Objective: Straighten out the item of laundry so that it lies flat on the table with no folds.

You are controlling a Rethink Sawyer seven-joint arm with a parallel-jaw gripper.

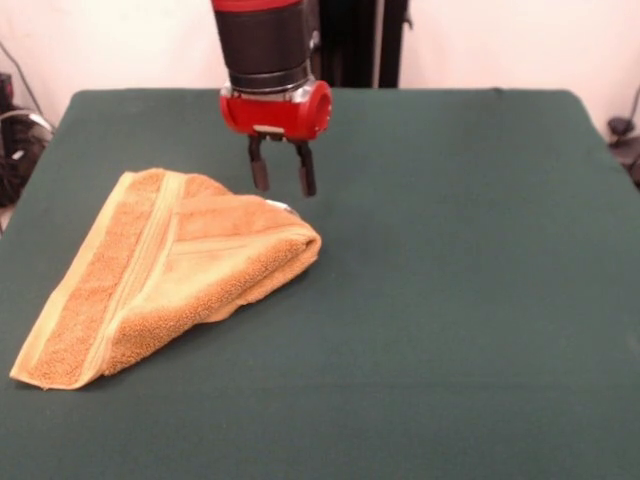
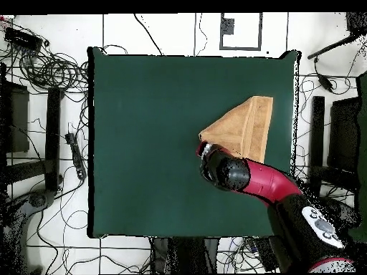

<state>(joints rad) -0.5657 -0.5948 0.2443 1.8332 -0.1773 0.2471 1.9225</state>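
Observation:
A golden-orange towel lies folded over on itself in a rough triangle on the left half of the green table. Paler woven bands run along its left edge, and a small white tag peeks out at its upper right corner. My gripper hangs just above and behind that corner, open, with nothing between its fingers. From overhead, the towel sits near the right edge of the table, and the arm's red wrist covers the gripper at the towel's lower left corner.
Cables and dark equipment lie on the floor around the table. The arm reaches in over the table's lower right corner in the overhead view.

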